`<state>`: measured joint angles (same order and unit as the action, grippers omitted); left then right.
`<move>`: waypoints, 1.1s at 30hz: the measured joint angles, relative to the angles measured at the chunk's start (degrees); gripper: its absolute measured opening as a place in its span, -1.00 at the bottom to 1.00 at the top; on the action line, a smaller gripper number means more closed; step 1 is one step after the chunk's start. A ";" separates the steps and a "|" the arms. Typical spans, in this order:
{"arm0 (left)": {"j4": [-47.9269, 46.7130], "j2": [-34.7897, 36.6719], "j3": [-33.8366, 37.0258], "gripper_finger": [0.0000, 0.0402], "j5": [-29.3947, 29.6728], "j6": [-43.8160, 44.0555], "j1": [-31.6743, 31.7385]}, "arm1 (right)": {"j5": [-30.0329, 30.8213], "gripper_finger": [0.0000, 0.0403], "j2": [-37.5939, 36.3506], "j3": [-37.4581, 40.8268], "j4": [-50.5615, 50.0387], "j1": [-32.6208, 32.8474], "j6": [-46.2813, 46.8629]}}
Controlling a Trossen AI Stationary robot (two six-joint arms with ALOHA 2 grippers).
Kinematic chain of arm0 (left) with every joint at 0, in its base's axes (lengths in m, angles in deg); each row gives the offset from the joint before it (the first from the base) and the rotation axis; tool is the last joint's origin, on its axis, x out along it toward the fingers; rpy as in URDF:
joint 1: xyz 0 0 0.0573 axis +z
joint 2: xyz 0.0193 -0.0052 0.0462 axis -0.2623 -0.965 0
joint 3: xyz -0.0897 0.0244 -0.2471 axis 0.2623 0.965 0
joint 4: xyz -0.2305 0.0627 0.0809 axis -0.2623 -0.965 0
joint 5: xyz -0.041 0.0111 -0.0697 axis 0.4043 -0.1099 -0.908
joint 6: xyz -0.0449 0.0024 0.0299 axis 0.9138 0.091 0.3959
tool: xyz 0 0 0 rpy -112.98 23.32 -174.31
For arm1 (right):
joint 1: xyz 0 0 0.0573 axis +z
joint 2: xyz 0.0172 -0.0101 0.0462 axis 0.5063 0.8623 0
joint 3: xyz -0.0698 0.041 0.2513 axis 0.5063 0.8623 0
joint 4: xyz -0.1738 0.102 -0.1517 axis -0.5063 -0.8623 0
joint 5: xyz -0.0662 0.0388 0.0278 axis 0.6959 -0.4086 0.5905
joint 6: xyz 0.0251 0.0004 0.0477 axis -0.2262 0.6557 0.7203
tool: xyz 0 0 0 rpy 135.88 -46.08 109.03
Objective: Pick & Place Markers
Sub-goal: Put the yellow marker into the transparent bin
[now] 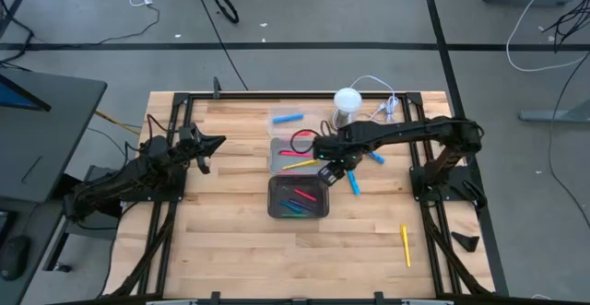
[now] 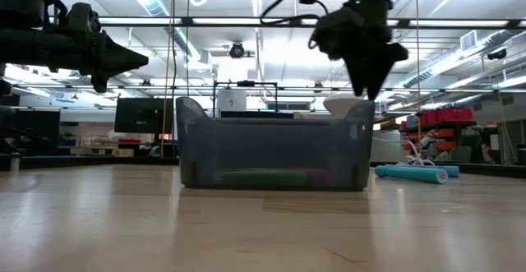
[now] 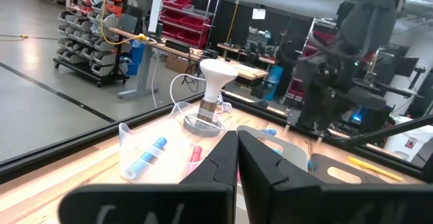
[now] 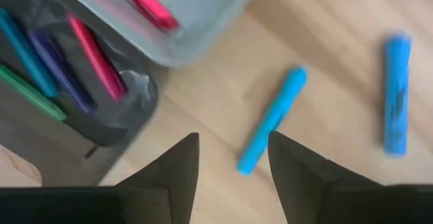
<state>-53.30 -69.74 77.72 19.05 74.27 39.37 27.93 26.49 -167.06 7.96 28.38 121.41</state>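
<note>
- Hovering at centre frame in the high view, the right claw [image 1: 334, 172] hangs spread and empty over a blue marker [image 4: 272, 119] on the surface [image 1: 230, 240], seemingly lined up to pick it.
- The dark tray [image 1: 274, 207] below centre already holds several markers.
- The left claw [image 1: 210, 146], pressed together, waits at left.

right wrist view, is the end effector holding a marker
No, the right end effector is open and empty above a blue marker lying on the table.
</note>
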 joint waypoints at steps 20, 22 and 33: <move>0.00 -0.01 -0.01 -0.93 0.01 0.00 0.00 | -6.64 -0.12 -12.09 18.93 2.68 13.90 29.85; 0.00 0.00 -0.01 -0.93 0.01 -0.02 0.02 | -6.70 -0.12 -12.79 20.24 3.23 15.91 32.41; 0.00 0.01 -0.01 -0.93 0.01 0.00 0.00 | -8.69 -0.12 -17.64 25.81 5.32 24.88 44.38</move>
<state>-53.30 -69.73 77.71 19.06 74.27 39.37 19.24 8.85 -141.24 13.28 53.26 165.79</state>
